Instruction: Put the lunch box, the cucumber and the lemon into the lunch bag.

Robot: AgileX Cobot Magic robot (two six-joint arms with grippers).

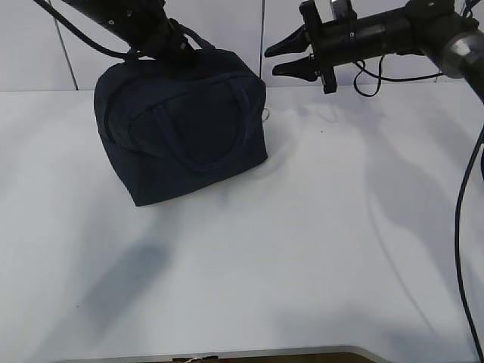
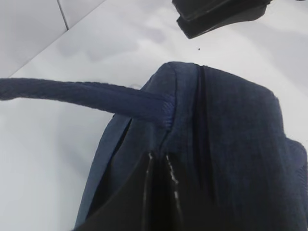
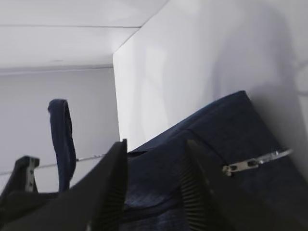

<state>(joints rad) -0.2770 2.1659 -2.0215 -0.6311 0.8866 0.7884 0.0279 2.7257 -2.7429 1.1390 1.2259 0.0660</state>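
We find the lunch bag (image 1: 181, 128) standing on the white table (image 1: 318, 249) at the far left, tipped so that one broad side with its loop handle (image 1: 193, 132) faces us, and its zipper (image 2: 201, 110) reads as a closed dark seam along the top edge. The metal ring pull (image 3: 255, 161) lies at the right end of the bag, free of any grip. We see no lunch box, cucumber or lemon anywhere on the table, so we judge that they are most likely already inside and the bag zipped over them, though the closed fabric hides the contents and we cannot confirm it. If that holds, little or nothing of the task is left. Moving outward, the left gripper (image 1: 170, 41) sits at the bag's top far edge, and in its own wrist view its jaws are pressed together with dark fabric around the tips and the second handle (image 2: 82, 96) stretching away to the left; whether cloth is actually pinched between them we cannot tell. The right gripper (image 1: 291, 59) hovers in the air just right of the bag's top corner, its jaws parted and empty, the pull visible beyond them but untouched. The near half of the table carries only arm shadows.
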